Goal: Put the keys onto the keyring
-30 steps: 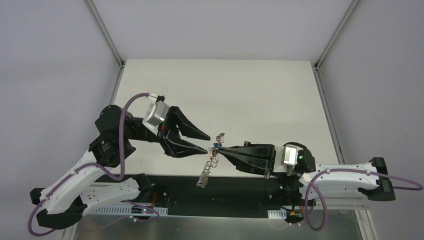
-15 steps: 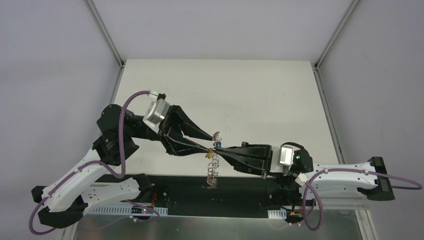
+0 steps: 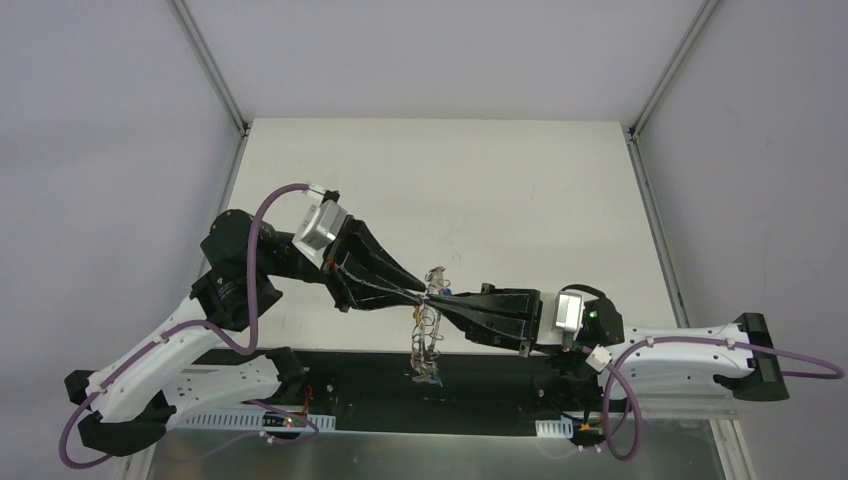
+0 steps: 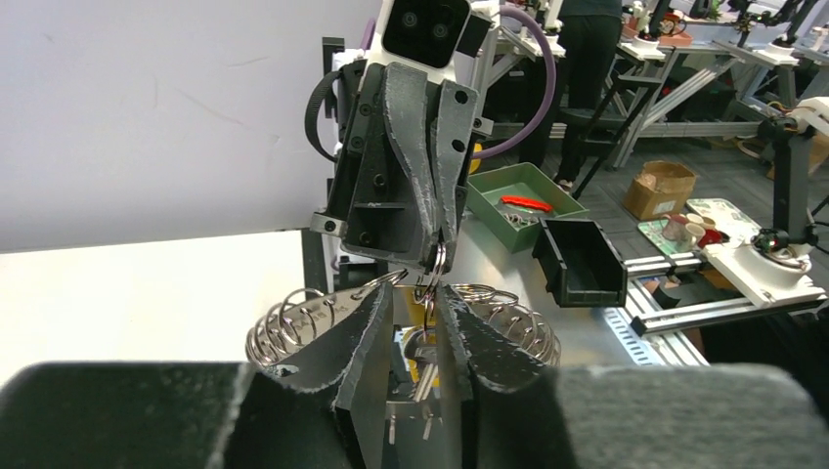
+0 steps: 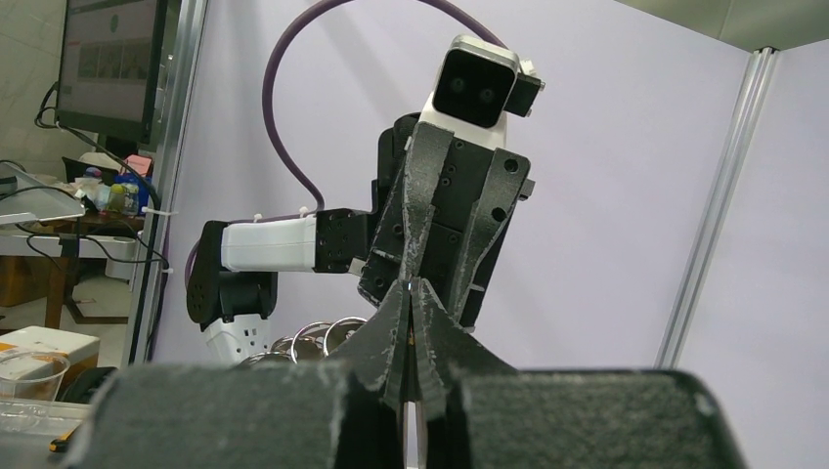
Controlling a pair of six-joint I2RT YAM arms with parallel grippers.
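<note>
The keyring (image 3: pixel 428 340), a silvery ring fringed with small loops, hangs over the table's near edge. My right gripper (image 3: pixel 441 299) is shut on one of its top loops (image 4: pixel 433 266). Its loops fan out on both sides of my left fingers (image 4: pixel 376 327) in the left wrist view. My left gripper (image 4: pixel 427 305) meets the right one tip to tip, and its jaws stand a narrow gap apart around that hanging loop. A yellow-headed key (image 4: pixel 426 344) dangles in the gap. A speck of blue (image 3: pixel 444 292) shows at the tips. In the right wrist view my right gripper (image 5: pixel 412 285) is pressed shut, with keyring loops (image 5: pixel 323 337) to its left.
The white table (image 3: pixel 480 190) stretches away behind both grippers. A black strip (image 3: pixel 500 385) runs along its near edge under the keyring. Off the table, a green bin (image 4: pixel 523 200) and a black bin (image 4: pixel 584 262) show behind the right arm.
My left gripper stayed at the right gripper's tip and narrowed its jaws. The keyring swung from slanting left to hanging straight down. The right arm shifted slightly left.
</note>
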